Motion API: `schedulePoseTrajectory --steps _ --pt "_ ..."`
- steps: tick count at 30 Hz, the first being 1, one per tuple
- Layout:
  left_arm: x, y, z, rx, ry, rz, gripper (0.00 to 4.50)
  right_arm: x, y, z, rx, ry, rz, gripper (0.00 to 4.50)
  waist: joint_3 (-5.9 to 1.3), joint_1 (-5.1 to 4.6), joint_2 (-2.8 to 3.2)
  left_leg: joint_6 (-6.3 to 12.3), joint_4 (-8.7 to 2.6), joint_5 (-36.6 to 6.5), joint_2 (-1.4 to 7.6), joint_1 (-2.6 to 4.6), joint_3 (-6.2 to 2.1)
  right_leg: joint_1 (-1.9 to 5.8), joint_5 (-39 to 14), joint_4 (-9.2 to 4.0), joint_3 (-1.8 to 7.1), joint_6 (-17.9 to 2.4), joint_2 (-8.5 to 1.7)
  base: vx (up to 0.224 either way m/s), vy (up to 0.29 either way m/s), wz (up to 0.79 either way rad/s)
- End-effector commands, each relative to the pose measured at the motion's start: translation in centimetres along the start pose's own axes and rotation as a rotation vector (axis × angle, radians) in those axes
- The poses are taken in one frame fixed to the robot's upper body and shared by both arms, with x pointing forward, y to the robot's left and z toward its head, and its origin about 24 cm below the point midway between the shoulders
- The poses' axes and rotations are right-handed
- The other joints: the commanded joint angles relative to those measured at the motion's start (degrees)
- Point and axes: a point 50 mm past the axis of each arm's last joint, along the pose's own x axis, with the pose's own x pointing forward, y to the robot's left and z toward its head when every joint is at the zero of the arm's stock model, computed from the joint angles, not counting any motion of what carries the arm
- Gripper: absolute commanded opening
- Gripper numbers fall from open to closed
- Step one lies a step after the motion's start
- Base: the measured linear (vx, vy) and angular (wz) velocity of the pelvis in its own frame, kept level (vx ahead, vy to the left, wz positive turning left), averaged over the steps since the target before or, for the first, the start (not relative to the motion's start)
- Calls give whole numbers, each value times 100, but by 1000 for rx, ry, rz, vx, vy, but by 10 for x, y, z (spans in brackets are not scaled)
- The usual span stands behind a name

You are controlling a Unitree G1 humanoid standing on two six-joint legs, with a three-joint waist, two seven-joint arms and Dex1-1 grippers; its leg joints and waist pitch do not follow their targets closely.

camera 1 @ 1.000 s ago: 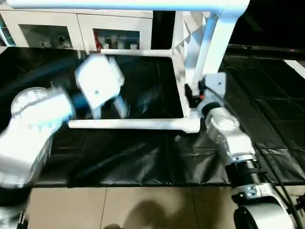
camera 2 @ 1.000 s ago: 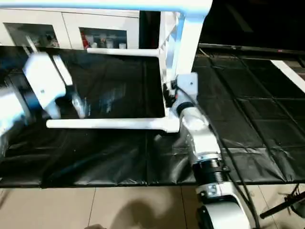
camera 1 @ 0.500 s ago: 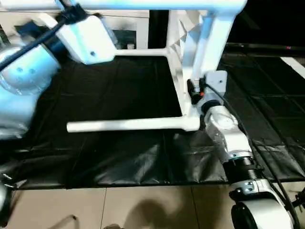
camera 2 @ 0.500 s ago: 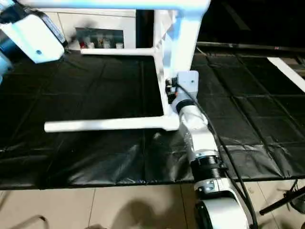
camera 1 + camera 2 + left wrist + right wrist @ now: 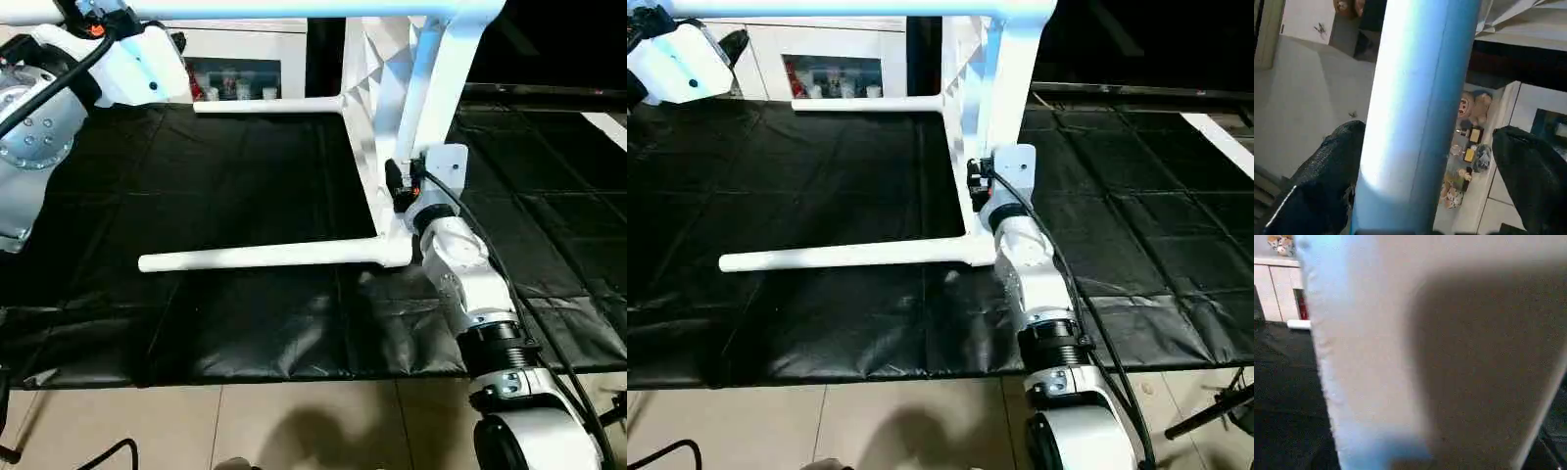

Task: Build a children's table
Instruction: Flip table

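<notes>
The children's table [image 5: 377, 88] lies on its side on the black mat, its ribbed underside facing left. One white leg [image 5: 255, 257] runs along the mat near me, another [image 5: 265, 103] lies farther back, and an upper leg [image 5: 294, 10] crosses the top of the view. My right gripper [image 5: 400, 186] is shut on the table top's near edge, low by the corner where the near leg joins. My left arm [image 5: 137, 64] is raised at the upper left. My left gripper [image 5: 1430, 196] is open, its fingers [image 5: 1327, 181] on either side of the upper leg [image 5: 1420, 98], apart from it.
A black mat [image 5: 245, 323] covers the work surface, and its front edge meets the tiled floor [image 5: 294, 421]. A white glass-door cabinet [image 5: 245, 59] stands behind. A black cable [image 5: 490, 264] runs along my right forearm.
My left arm has swung up from over the mat to the upper leg at the top left. The right arm has stayed at the table's edge.
</notes>
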Motion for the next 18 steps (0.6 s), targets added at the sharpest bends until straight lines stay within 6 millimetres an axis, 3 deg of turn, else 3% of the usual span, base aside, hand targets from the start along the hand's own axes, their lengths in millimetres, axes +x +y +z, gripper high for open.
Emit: schedulePoseTrajectory --steps 1,17,18 --pt "1 5 -2 12 8 26 411 1 1 -2 -3 12 5 191 -413 27 177 -515 -404 -1239 224 127 -113 265 -254 -358 260 -1055 -428 0 0 0" --pt "-5 -2 -1 35 -9 44 282 2 2 -2 -15 17 18 191 -403 33 138 -467 -415 -1200 237 120 -112 254 -331 -360 265 -1030 -439 0 0 0" --pt "-5 -2 -1 36 -9 47 257 2 3 -2 -15 17 19 191 -403 36 131 -464 -418 -1186 241 116 -115 259 -327 -355 264 -1034 -445 0 0 0"
